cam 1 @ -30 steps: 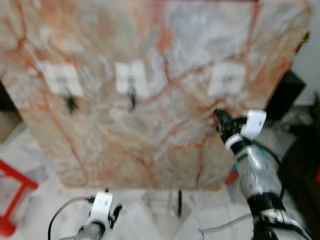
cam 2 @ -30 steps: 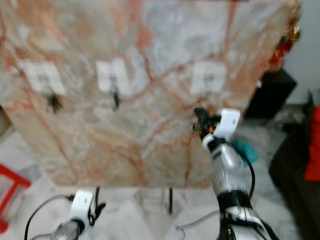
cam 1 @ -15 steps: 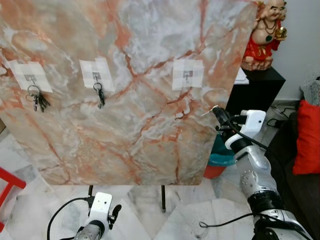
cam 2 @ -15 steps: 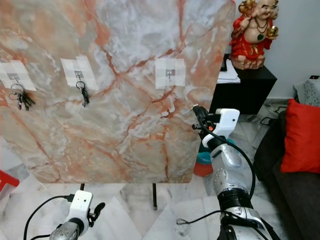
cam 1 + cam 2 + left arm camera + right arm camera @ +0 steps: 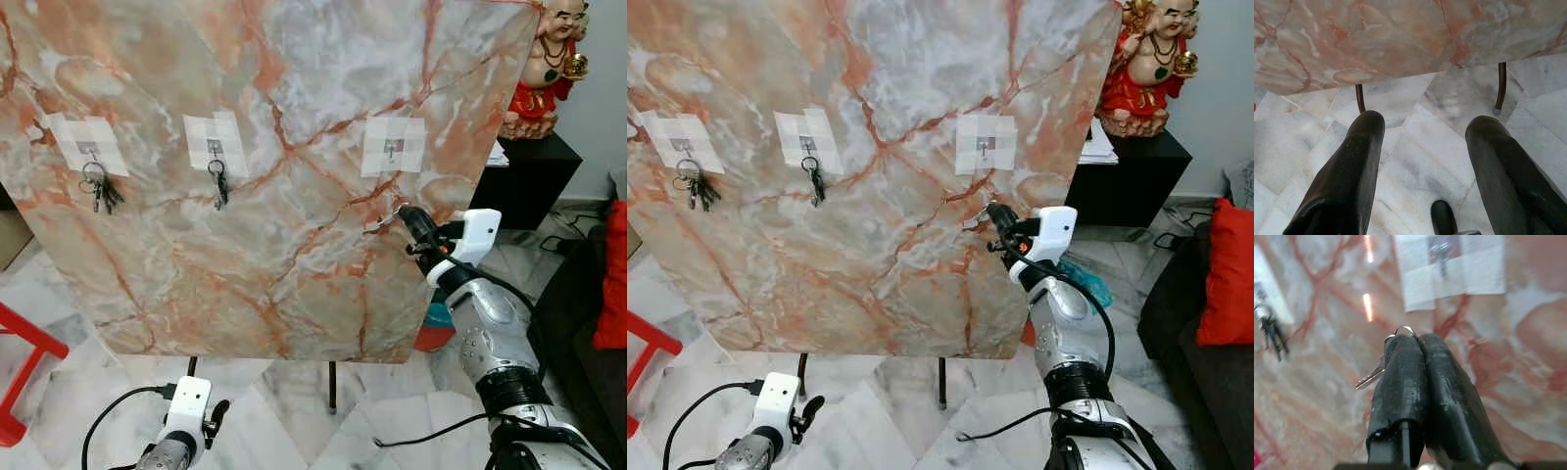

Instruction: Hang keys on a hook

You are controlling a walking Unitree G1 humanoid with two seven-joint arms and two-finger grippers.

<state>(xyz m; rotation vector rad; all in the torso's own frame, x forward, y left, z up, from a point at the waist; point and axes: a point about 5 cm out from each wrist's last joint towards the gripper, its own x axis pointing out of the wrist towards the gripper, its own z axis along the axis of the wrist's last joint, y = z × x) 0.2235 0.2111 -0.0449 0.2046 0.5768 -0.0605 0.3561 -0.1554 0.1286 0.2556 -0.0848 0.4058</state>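
Right gripper [image 5: 1410, 340] is pinching the keys [image 5: 1382, 363] below the empty hook [image 5: 393, 152]; ring may miss it. Left gripper [image 5: 1422, 147] is hanging released.

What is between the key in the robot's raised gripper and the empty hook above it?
Just bare marble board separates the key in the right gripper from the empty hook, seen in the left eye view.

The right gripper [image 5: 405, 216] is raised at the end of its extended arm, fingers [image 5: 1415, 382] pressed together. The left gripper [image 5: 1422, 147] hangs low, fingers spread apart.
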